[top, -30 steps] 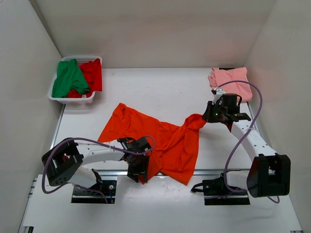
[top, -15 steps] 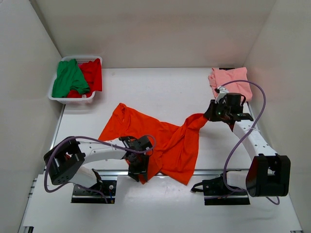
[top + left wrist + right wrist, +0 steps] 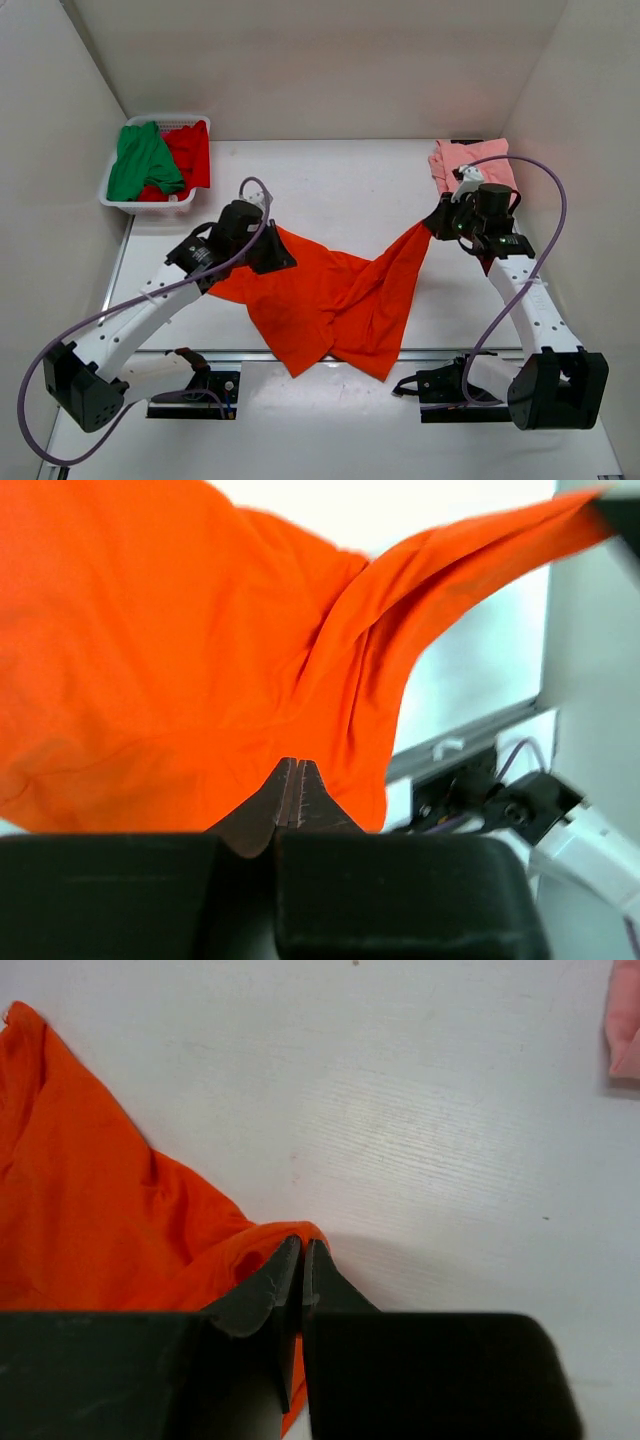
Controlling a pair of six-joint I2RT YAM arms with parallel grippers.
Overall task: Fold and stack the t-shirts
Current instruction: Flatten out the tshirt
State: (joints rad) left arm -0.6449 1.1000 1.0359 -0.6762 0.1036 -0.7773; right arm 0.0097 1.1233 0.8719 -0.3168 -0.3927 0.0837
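The bright orange t-shirt (image 3: 340, 300) lies on the table with its right corner raised. My left gripper (image 3: 275, 252) is shut and empty above it; in the left wrist view the jaws (image 3: 298, 766) are pressed together with no cloth between them. My right gripper (image 3: 441, 222) is shut on the shirt's right corner, and the right wrist view (image 3: 302, 1247) shows the cloth (image 3: 90, 1220) bunched at the tips. The pale pink t-shirt (image 3: 470, 160) lies folded at the back right. The green t-shirt (image 3: 140, 160) and the red t-shirt (image 3: 192, 150) lie in the basket.
The white plastic basket (image 3: 150, 205) stands at the back left by the side wall. The pink shirt's edge shows in the right wrist view (image 3: 625, 1020). The arm bases and a metal rail (image 3: 440, 352) run along the table's front edge. White walls enclose three sides.
My left gripper has swung from the front edge up and back. My right gripper has moved slightly back and right. The shirt still lies mostly on the table.
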